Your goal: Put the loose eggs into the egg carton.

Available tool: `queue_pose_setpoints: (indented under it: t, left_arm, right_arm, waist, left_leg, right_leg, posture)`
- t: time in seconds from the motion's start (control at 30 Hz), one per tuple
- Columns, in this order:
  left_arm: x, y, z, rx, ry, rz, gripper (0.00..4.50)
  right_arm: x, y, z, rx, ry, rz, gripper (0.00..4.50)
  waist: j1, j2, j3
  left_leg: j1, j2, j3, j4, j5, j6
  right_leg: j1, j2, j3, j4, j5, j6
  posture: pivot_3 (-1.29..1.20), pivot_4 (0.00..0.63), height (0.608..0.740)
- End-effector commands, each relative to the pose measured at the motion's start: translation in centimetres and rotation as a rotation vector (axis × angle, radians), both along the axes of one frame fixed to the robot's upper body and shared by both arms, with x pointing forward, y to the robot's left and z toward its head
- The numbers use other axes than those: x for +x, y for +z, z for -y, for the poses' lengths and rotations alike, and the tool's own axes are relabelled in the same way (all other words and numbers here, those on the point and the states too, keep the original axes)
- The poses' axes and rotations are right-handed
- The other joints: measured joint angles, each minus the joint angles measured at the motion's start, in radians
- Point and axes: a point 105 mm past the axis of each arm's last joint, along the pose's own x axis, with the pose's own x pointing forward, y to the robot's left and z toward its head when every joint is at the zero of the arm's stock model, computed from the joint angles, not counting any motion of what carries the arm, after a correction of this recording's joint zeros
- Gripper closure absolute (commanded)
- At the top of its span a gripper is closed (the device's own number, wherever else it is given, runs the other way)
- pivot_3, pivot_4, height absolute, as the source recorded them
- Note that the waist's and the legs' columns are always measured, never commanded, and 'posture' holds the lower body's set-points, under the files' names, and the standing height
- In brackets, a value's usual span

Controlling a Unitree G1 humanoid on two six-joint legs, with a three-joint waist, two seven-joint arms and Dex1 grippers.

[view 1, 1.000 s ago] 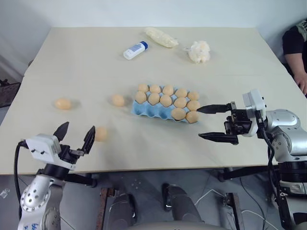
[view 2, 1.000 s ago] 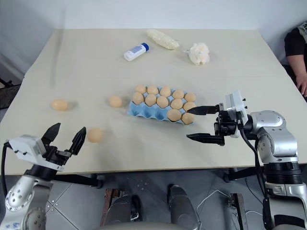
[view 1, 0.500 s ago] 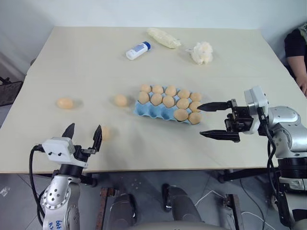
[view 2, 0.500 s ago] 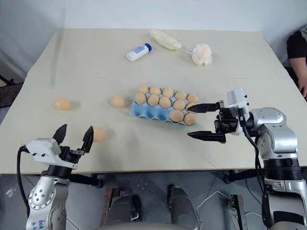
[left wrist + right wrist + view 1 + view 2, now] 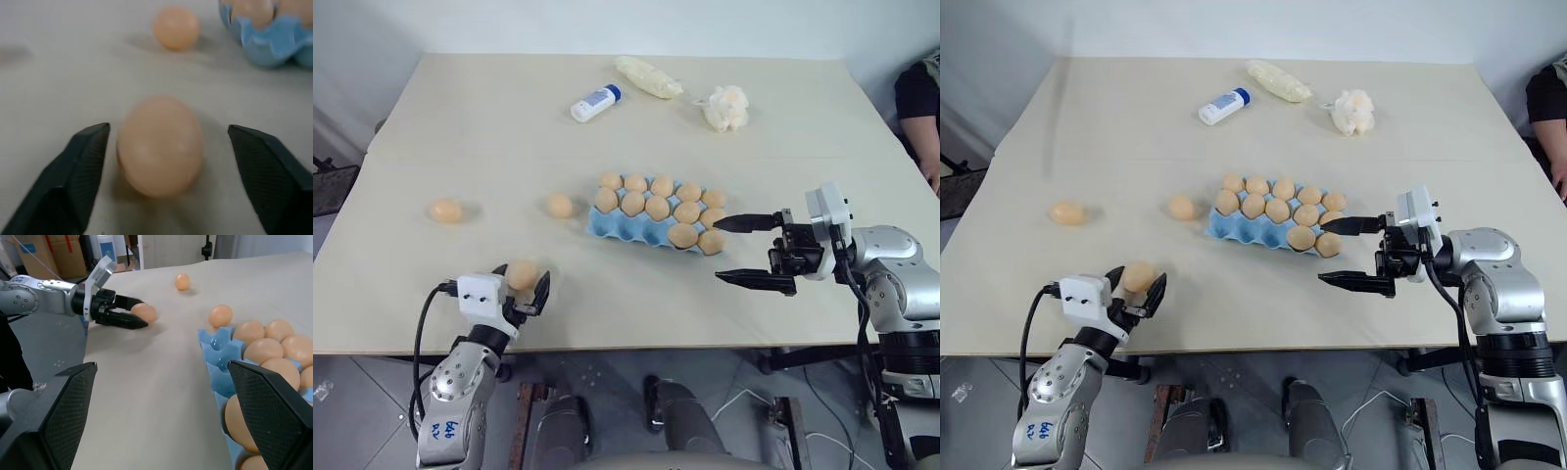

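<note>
Left wrist view: left end effector (image 5: pixel 164 161) straddles a loose egg (image 5: pixel 160 145) that lies on the surface (image 5: pixel 489 147), one finger (image 5: pixel 80 169) close to or touching its shell, the other finger (image 5: pixel 266 169) clear of it with a visible gap. Jaws partly spread, not clamped; egg not lifted. From the head views this egg (image 5: pixel 522 274) sits near the surface's front edge on the robot's left, between the black fingers.

Two more loose eggs on the surface: one (image 5: pixel 561 206) just beside the left end of the egg carton (image 5: pixel 612 226), another (image 5: pixel 446 211) well apart, further left.

Egg carton is mid-surface, light blue, already carrying eggs in most cups; the empty cups visible are at its left front edge. Right wrist view shows the same empty blue cups (image 5: pixel 217 350) at the carton's far end.

Right end effector (image 5: pixel 754 250) hangs level just beside the right end of the carton, pointing toward it, jaws wide, nothing between them, not touching carton or eggs.

Far side of the surface: white bottle with a blue cap (image 5: pixel 591 102) lying on its side, pale yellow lumpy bag (image 5: pixel 648 76) beside it, white fluffy wad (image 5: pixel 724 105) further right. A person's dark sleeve (image 5: pixel 915 93) at the right edge of the head views.
</note>
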Motion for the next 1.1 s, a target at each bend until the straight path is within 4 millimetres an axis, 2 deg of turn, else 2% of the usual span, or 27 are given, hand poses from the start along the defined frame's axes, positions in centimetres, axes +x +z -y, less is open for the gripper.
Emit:
queue_pose_setpoints:
  t: [0.03,0.13,0.17,0.3,0.5,0.6,0.7,0.83,0.87,0.9,1.1]
  left_arm:
    - [0.2,1.9,1.0,0.016,-0.018,0.058,1.56]
    - [0.5,2.6,1.4,0.015,-0.029,0.070,2.55]
    - [0.7,2.8,1.5,0.013,-0.032,0.075,2.73]
    - [1.2,4.3,1.4,0.020,-0.068,0.127,2.78]
    - [2.4,7.6,-1.2,0.029,-0.127,0.217,2.78]
    - [3.7,9.7,-2.0,0.036,-0.200,0.259,2.78]
    - [5.8,12.8,0.0,0.062,-0.405,0.305,2.78]
    - [7.3,13.1,2.7,0.079,-0.576,0.302,2.78]
    - [7.8,13.4,3.4,0.080,-0.612,0.311,2.78]
    - [8.3,13.6,4.3,0.077,-0.656,0.315,2.78]
    - [10.4,13.6,9.4,0.048,-0.868,0.301,2.78]
  right_arm:
    - [-0.2,1.0,0.5,-0.004,-0.016,0.047,0.00]
    - [-0.1,0.9,0.6,-0.005,-0.023,0.047,0.00]
    - [-0.1,0.9,0.7,-0.006,-0.025,0.047,0.00]
    - [-0.2,1.0,1.0,-0.001,-0.034,0.051,0.00]
    - [-0.4,1.2,1.8,0.027,-0.053,0.075,0.00]
    - [-0.3,0.9,2.0,0.024,-0.081,0.068,0.00]
    - [-0.5,0.6,2.0,0.026,-0.111,0.064,0.00]
    - [-0.6,0.6,2.0,0.029,-0.134,0.072,0.00]
    - [-0.6,0.6,2.1,0.028,-0.141,0.075,0.00]
    - [-0.7,0.6,2.2,0.028,-0.150,0.077,0.00]
    - [-1.3,0.4,2.6,0.033,-0.205,0.085,0.00]
  waist:
    - [0.001,0.000,0.000]
    - [0.002,0.000,0.000]
    - [0.003,0.000,0.000]
    - [0.005,0.000,0.000]
    - [0.008,0.001,0.000]
    - [0.011,0.001,0.000]
    - [0.027,0.001,0.000]
    - [0.029,0.004,-0.001]
    - [0.029,0.004,-0.001]
    - [0.027,0.004,-0.001]
    - [0.028,0.004,-0.001]
  left_leg:
    - [0.000,0.000,0.000,0.000,0.000,0.000]
    - [0.000,0.000,0.000,0.000,0.000,0.000]
    - [0.000,0.000,0.000,0.000,0.000,0.000]
    - [0.000,0.000,0.000,0.000,0.000,0.000]
    - [0.000,0.000,0.000,0.000,0.000,0.000]
    - [0.000,0.000,0.000,0.001,0.000,0.000]
    - [0.000,0.000,0.000,0.003,0.001,0.000]
    - [-0.001,-0.001,0.005,0.002,0.001,0.000]
    - [0.000,-0.002,0.005,0.002,0.000,0.001]
    - [-0.001,-0.002,0.007,0.002,0.001,0.005]
    - [-0.002,0.000,0.008,0.000,0.001,0.004]
  right_leg:
    - [0.000,0.000,0.000,0.000,0.000,0.000]
    - [0.000,0.000,0.000,0.000,0.000,0.000]
    - [0.000,0.000,0.000,0.000,0.000,0.000]
    - [0.000,0.000,0.000,0.000,0.001,0.002]
    - [0.000,0.000,0.000,0.002,0.001,0.002]
    - [0.000,0.000,0.000,0.003,0.001,0.003]
    - [0.000,0.000,-0.002,0.004,0.001,0.002]
    - [0.001,-0.001,-0.001,0.002,0.002,0.003]
    - [0.001,-0.002,-0.001,0.002,0.004,0.006]
    - [0.001,-0.001,-0.001,0.002,0.010,0.016]
    - [-0.001,0.002,-0.003,0.001,0.009,0.016]
  posture:
    - [0.00,0.150,0.740]
    - [0.00,0.150,0.740]
    - [0.00,0.150,0.740]
    - [0.00,0.150,0.740]
    - [0.00,0.150,0.740]
    - [0.00,0.150,0.740]
    - [0.00,0.150,0.740]
    - [0.00,0.150,0.740]
    - [0.00,0.150,0.740]
    - [0.00,0.150,0.740]
    - [0.00,0.150,0.740]
